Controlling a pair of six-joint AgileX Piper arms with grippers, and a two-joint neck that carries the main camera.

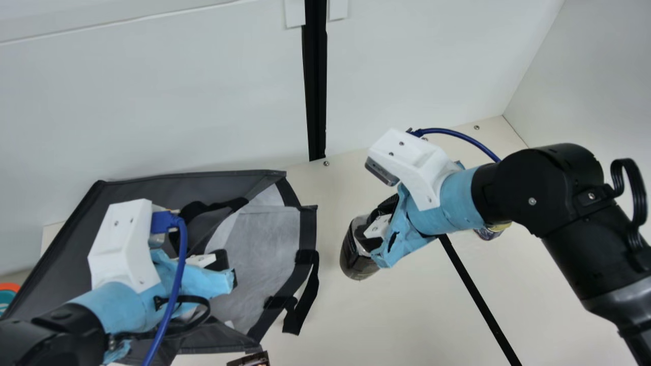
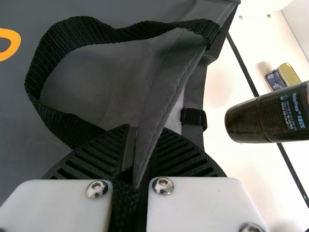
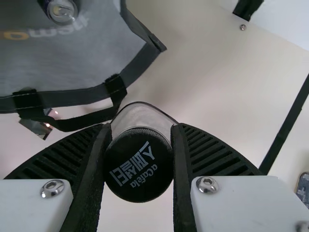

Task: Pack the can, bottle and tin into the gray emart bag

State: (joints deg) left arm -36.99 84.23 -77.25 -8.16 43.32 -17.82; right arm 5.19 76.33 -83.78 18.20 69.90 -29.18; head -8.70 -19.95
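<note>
The gray bag (image 1: 264,229) lies on its side, mouth facing the table's middle. At its near side my left gripper (image 1: 226,267) is in place; in the left wrist view the gripper (image 2: 140,145) is shut on the edge of the bag (image 2: 116,77). My right gripper (image 1: 377,229) holds the dark bottle (image 1: 358,256), tilted, right of the bag's mouth. In the right wrist view the gripper (image 3: 140,135) has the bottle's black cap (image 3: 139,166) between its fingers. A round shiny end, possibly the can (image 3: 63,10), shows inside the bag. The tin (image 1: 491,232) stands partly behind the right arm.
A black strap (image 1: 305,300) hangs from the bag's mouth onto the table (image 1: 432,315). A small dark packet (image 1: 249,360) lies at the near edge, an orange and teal item (image 1: 7,295) at far left. White walls stand behind and right.
</note>
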